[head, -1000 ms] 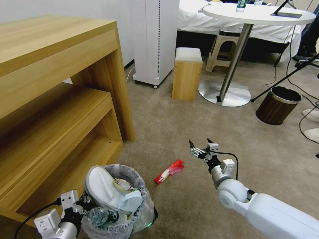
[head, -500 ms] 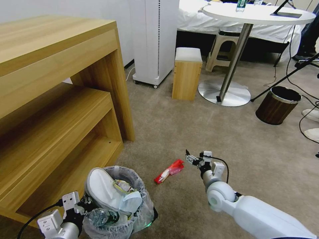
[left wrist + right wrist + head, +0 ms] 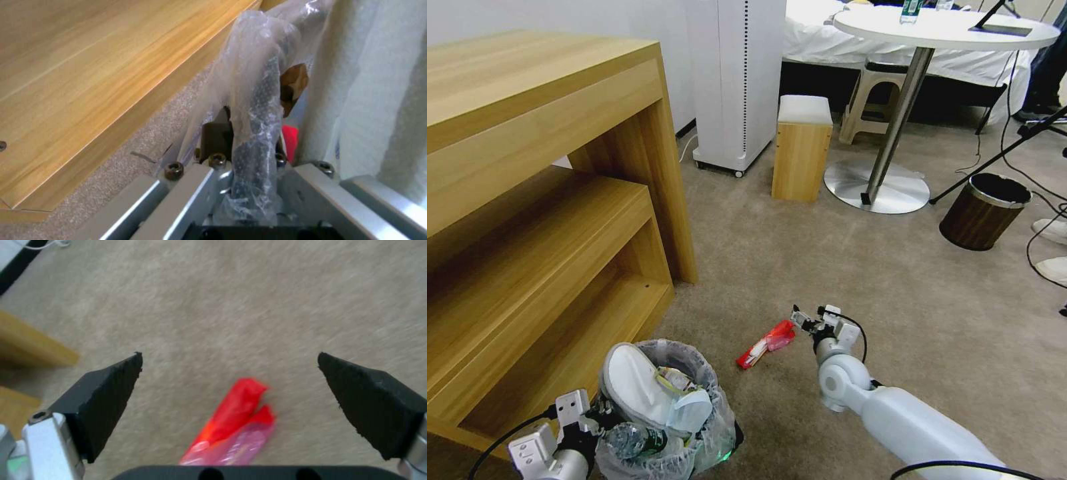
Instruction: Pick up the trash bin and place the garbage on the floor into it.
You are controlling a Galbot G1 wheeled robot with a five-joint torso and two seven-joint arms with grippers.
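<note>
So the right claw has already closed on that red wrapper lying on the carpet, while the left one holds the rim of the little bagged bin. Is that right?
Not quite. The right gripper is open: in the right wrist view its fingers stand wide apart above the red wrapper, which lies untouched on the carpet. The rest holds: the left gripper clamps the rim of the trash bin.

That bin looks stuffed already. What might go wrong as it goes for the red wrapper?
1. The wrapper lies flat on the carpet, so the open right pincer may close over it and miss.
2. The bin is heaped, with a slipper standing above its rim; more litter may slide off.
3. The left pincer holds only the bagged rim, which may slip.
</note>
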